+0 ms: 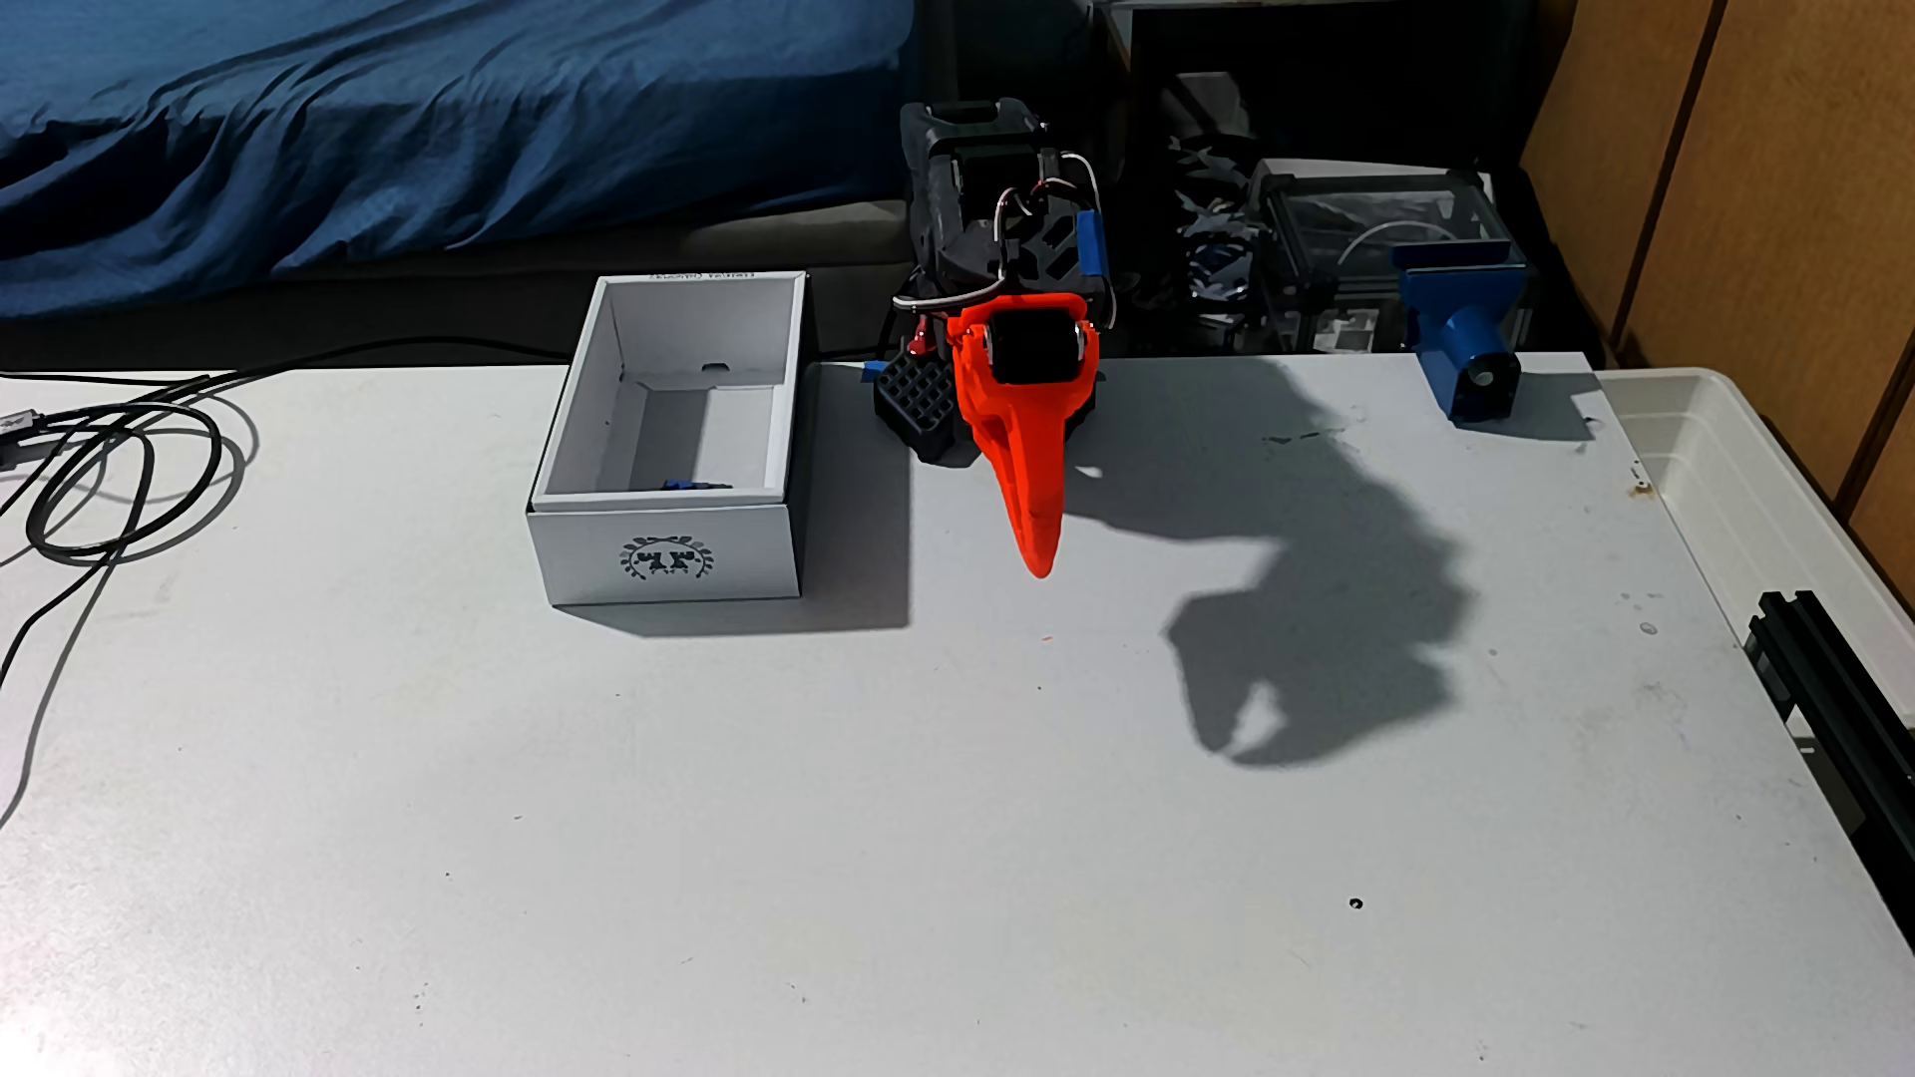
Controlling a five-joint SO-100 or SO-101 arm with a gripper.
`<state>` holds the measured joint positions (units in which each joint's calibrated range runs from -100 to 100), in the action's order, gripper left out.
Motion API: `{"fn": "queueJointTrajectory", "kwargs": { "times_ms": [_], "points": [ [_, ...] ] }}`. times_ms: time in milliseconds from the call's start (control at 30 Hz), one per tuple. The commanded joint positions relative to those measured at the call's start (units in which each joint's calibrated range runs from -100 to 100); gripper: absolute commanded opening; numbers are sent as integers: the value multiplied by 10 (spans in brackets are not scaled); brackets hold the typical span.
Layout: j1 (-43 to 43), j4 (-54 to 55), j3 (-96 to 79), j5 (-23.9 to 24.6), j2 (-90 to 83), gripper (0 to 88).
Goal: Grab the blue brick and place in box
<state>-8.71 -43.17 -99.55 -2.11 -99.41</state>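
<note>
In the fixed view, the box (668,445) is showing a dark wreath-shaped emblem on its near end face, and a faint line of print along its far rim is sitting too small to read. It is a white cardboard box with tall sides, standing open on the white table (933,828), just left of the arm's base. The blue brick (681,484) is lying inside it on the floor against the near wall, with only a dark-blue sliver peeking over the rim, so its studs are not showing. The orange gripper (1039,559) is hanging right of the box, pointing down toward the camera, empty; from this angle I cannot tell whether its jaws are parted or pressed together. A blue mount (1461,331) is sitting at the table's far right edge, and black cables (114,487) are looping at the left.
</note>
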Motion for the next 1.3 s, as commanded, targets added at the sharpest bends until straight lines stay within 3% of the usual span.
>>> {"fn": "queueJointTrajectory", "kwargs": {
  "times_ms": [0, 1267],
  "points": [
    [-4, 0, 1, 2, -6, 15],
    [0, -3, 1, -2, -6, 15]
  ]
}}
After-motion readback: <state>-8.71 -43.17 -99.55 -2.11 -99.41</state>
